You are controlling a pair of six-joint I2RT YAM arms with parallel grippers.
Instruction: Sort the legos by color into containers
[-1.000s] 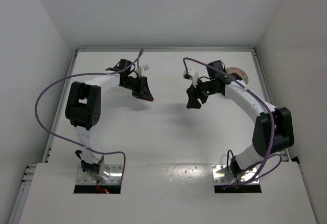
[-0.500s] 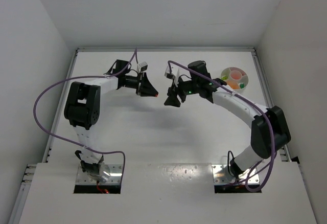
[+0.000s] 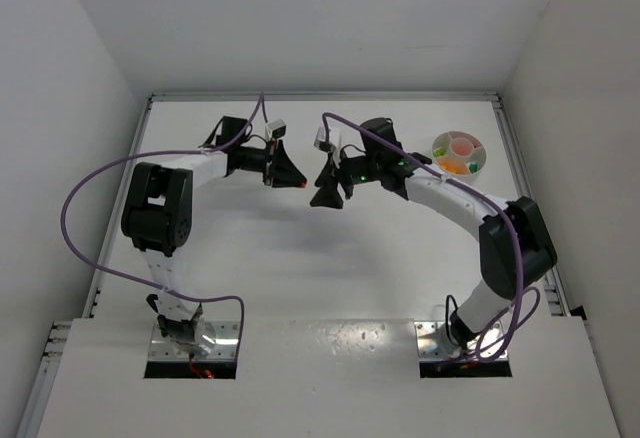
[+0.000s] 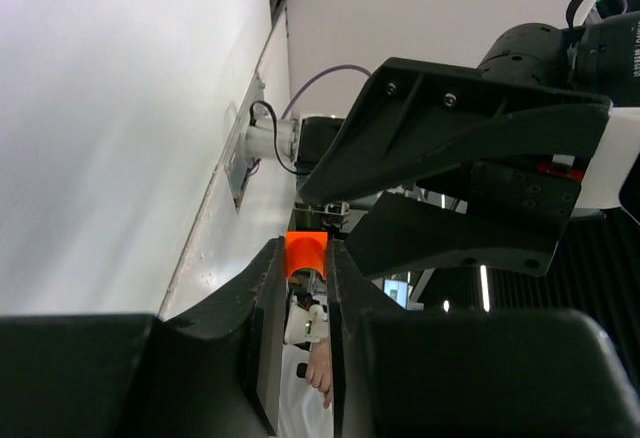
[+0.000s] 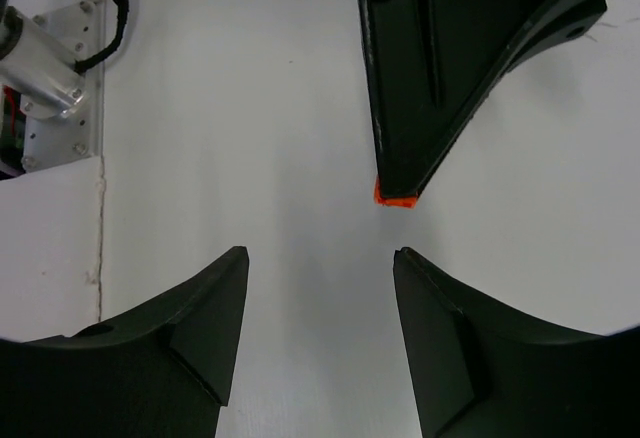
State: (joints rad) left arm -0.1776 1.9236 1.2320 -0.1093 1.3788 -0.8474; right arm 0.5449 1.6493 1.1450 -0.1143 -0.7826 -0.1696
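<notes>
My left gripper (image 3: 297, 182) is shut on a small orange lego (image 4: 305, 254), pinched at its fingertips above the table's middle back. The same orange lego (image 5: 396, 198) shows in the right wrist view at the tip of the left gripper's dark fingers (image 5: 430, 78). Facing it, my right gripper (image 3: 322, 196) stands open with nothing between its fingers, its midpoint (image 5: 320, 288) a short way from the brick. The round white dish of containers (image 3: 460, 154) sits at the back right, with orange, yellow and green legos in its sections.
Purple cables (image 3: 95, 183) loop from both arms over the table. The table's raised rim (image 3: 320, 96) runs along the back, with white walls close on the left and right. The arm bases (image 3: 195, 343) are bolted at the near edge.
My right arm has swung left from over the dish to face the left gripper, uncovering the dish, and its fingers have spread a little. The left gripper turned toward it, keeping its brick.
</notes>
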